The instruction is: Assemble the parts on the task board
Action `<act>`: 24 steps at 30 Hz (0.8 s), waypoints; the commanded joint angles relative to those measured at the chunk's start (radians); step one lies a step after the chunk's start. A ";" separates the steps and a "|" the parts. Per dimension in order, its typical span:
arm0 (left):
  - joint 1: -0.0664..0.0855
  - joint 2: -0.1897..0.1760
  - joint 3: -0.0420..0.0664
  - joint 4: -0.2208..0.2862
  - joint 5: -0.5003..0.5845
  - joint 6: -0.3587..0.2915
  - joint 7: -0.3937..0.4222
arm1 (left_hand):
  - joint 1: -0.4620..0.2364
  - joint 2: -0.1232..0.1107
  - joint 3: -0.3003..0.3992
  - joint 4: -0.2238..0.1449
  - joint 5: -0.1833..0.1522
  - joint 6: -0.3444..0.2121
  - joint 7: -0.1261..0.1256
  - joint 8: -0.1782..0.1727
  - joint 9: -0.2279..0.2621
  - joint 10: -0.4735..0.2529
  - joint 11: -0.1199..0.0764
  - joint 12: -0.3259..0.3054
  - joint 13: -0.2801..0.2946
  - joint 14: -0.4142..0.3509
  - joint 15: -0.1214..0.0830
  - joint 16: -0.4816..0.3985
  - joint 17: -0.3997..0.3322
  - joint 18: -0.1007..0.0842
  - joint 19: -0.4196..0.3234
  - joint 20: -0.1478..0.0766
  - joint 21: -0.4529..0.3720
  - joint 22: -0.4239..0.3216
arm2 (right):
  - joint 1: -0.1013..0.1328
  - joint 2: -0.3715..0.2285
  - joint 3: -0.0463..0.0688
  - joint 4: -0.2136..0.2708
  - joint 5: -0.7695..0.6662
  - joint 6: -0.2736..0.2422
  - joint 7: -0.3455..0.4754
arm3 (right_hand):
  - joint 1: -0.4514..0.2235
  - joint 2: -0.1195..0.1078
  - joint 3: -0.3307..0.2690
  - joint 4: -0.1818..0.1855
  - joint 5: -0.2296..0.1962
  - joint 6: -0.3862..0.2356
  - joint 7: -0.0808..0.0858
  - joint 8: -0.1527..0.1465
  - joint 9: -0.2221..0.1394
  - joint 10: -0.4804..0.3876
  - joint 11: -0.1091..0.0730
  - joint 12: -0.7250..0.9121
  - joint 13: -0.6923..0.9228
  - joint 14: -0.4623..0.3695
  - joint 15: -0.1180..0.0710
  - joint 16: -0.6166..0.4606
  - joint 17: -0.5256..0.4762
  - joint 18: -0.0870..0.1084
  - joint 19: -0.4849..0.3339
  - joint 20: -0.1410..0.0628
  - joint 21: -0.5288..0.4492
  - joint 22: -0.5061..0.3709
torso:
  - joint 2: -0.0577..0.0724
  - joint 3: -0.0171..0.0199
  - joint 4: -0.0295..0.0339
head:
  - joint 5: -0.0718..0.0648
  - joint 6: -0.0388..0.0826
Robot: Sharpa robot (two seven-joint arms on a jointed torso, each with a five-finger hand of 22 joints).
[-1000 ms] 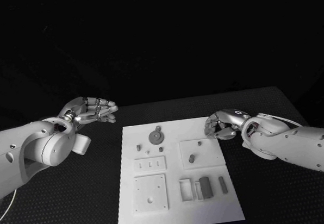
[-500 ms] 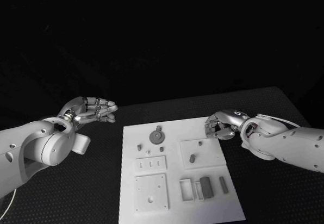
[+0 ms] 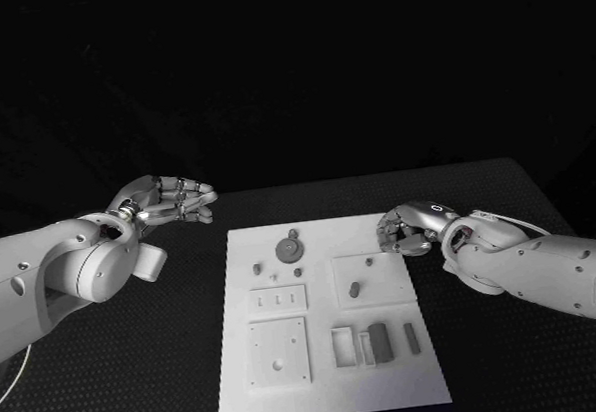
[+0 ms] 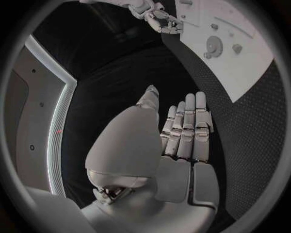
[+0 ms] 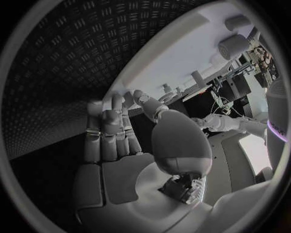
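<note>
The white task board (image 3: 333, 383) lies in the middle of the black table. On it rest grey parts: a gear (image 3: 290, 251), a short cylinder (image 3: 353, 288), a small peg (image 3: 370, 261) and a dark block (image 3: 379, 342). My right hand (image 3: 410, 230) hovers at the board's far right edge, close to the small peg, fingers bent, nothing in it. My left hand (image 3: 167, 203) is raised left of the board's far corner and holds nothing; the left wrist view shows its fingers (image 4: 185, 128) side by side and nearly straight. The right wrist view has the board (image 5: 182, 53) beyond my fingers (image 5: 109, 131).
White fixture blocks stand on the board: a square plate (image 3: 278, 353) at the near left, a slotted block (image 3: 278, 300) and an open tray (image 3: 343, 348). The left wrist view shows the gear (image 4: 215, 46) and my right hand (image 4: 160, 19) far off. Black table surrounds the board.
My right hand has stayed at the board's right edge. The left hand and the parts have stayed put.
</note>
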 commanded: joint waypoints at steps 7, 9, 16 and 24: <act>0.001 0.000 0.001 0.004 -0.003 0.013 0.009 | -0.007 0.000 0.008 -0.001 0.000 -0.001 0.020 -0.006 -0.002 0.008 0.000 0.002 0.001 0.002 0.007 -0.006 0.002 0.018 0.001 0.007 -0.007 0.001 | -0.010 0.006 -0.004 -0.005 -0.011 0.025 0.000 | -0.003 0.018 -0.001 -0.010 0.002 0.020 -0.002 0.010 0.000 0.069 -0.026 0.006 0.017 0.002 -0.011 -0.008 0.003 0.045 0.001 -0.006 -0.006 0.003 | 0.000 0.0013 -0.0010 | 0.001 -0.002; 0.001 0.000 0.001 0.004 -0.003 0.010 0.011 | -0.007 0.000 0.008 -0.001 0.000 -0.001 0.020 -0.006 -0.002 0.008 0.000 0.002 0.002 0.002 0.007 -0.006 0.002 0.019 0.002 0.007 -0.007 0.001 | -0.011 0.007 -0.004 -0.006 -0.011 0.024 0.000 | -0.004 0.024 -0.001 -0.011 0.002 0.029 -0.005 0.015 0.002 0.071 -0.029 0.007 0.023 0.003 -0.013 -0.009 0.004 0.045 0.002 -0.006 -0.006 0.004 | 0.000 0.0012 -0.0010 | 0.001 -0.003; 0.001 0.000 0.001 0.004 -0.003 0.008 0.018 | -0.004 0.003 0.013 -0.002 0.000 0.009 0.019 -0.001 0.000 0.030 -0.008 0.010 0.008 0.005 0.006 -0.008 0.006 0.019 0.003 0.006 -0.008 0.003 | -0.012 0.009 -0.004 -0.006 -0.013 0.013 -0.003 | -0.007 0.043 -0.002 -0.012 0.002 0.068 -0.018 0.037 0.014 0.087 -0.040 0.010 0.047 0.009 -0.025 -0.011 0.007 0.045 0.006 -0.008 -0.006 0.007 | 0.000 0.0015 -0.0011 | 0.000 -0.004; 0.001 -0.001 0.001 0.007 -0.024 0.004 0.016 | -0.001 0.013 0.016 -0.002 0.000 0.060 0.022 0.023 0.010 0.088 -0.023 0.032 0.024 0.010 0.005 -0.011 0.013 0.019 0.006 0.005 -0.009 0.006 | -0.014 0.011 -0.004 -0.003 -0.007 -0.025 0.006 | -0.007 0.052 -0.002 -0.014 0.002 0.088 -0.026 0.047 0.022 0.099 -0.047 0.011 0.061 0.015 -0.031 -0.013 0.009 0.045 0.010 -0.010 -0.005 0.009 | 0.000 0.0011 -0.0012 | 0.000 -0.004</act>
